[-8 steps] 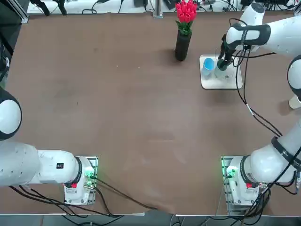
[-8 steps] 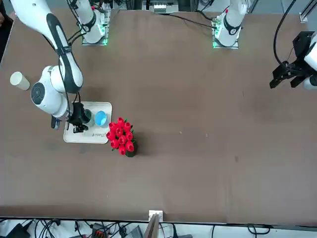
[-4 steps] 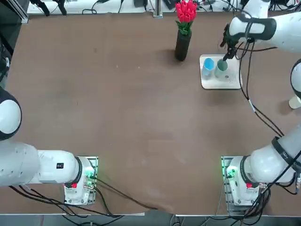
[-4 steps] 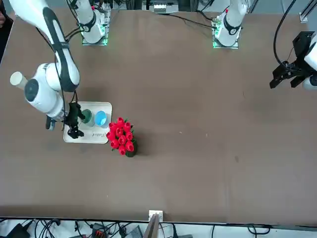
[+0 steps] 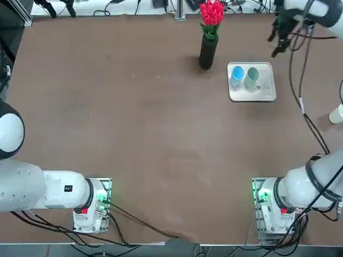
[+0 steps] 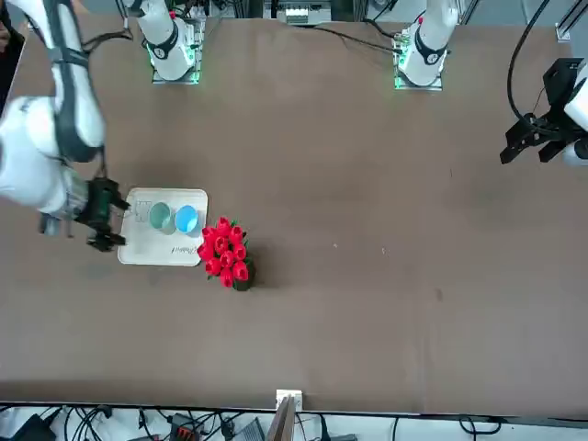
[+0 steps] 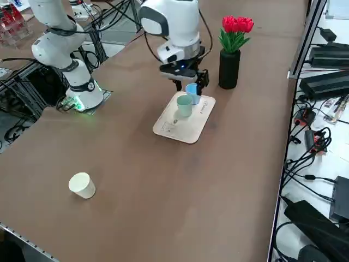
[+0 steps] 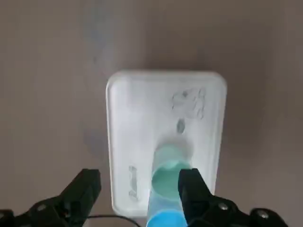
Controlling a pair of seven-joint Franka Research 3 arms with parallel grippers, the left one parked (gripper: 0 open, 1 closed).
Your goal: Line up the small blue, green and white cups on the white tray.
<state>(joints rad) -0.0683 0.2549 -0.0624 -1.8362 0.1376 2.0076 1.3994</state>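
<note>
The white tray lies at the far right of the table. On it stand the blue cup and, right beside it, the green cup. The tray's remaining third is bare. The white cup stands upright on the table, well off the tray toward the robot's right edge; in the top view the white cup shows at the frame's edge. My right gripper hangs open and empty, raised above the tray, with the green cup and blue cup below it. The gripper shows apart from both cups.
A tall black vase with red flowers stands just left of the tray, close to the blue cup. Cables and equipment run along the table's far edge. Brown tabletop lies between the tray and the white cup.
My right gripper opened and let go of the green cup on the tray beside the blue one. It then rose up and away from the tray.
</note>
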